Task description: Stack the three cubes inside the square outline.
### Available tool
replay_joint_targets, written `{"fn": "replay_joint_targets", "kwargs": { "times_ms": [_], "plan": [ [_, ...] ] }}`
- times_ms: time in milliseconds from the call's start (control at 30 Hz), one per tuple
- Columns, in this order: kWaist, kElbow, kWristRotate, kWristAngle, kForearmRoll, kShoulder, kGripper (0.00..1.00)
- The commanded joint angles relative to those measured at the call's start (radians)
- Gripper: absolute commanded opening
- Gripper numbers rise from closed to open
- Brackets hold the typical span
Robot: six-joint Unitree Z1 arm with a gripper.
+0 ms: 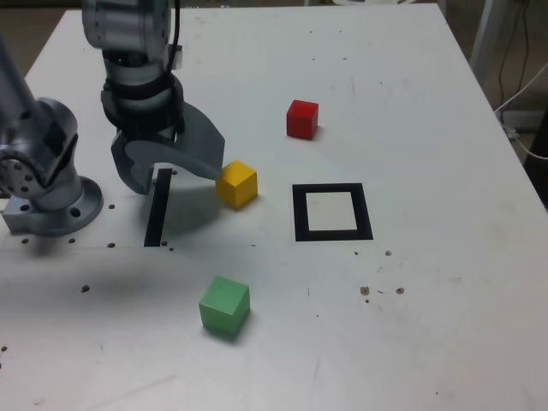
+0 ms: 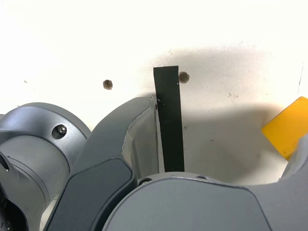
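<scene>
My gripper (image 1: 174,181) is spread wide with nothing in it, over the black strip (image 1: 159,208), yellow cube (image 1: 237,184) near it, red cube (image 1: 302,119) and green cube (image 1: 225,306) apart on the table (image 1: 445,291), all outside the square outline (image 1: 366,211).

exterior: high, oblique, whole tabletop | wrist: close, seemingly straight down | shared: black strip (image 1: 159,208), yellow cube (image 1: 236,185)

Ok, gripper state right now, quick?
Gripper: wide open, holding nothing; black strip visible between the jaws.
</scene>
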State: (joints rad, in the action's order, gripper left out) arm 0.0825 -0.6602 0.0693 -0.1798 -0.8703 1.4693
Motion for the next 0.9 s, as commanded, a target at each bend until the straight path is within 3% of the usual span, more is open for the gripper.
{"fn": "replay_joint_targets", "kwargs": {
  "times_ms": [0,567,867],
  "plan": [
    [0.000,0.002,-0.002,0.000,0.002,0.003,1.00],
    [0.000,-0.014,-0.010,-0.002,-0.012,0.003,1.00],
    [-0.080,-0.171,-0.179,-0.041,-0.114,0.006,1.00]
  ]
}}
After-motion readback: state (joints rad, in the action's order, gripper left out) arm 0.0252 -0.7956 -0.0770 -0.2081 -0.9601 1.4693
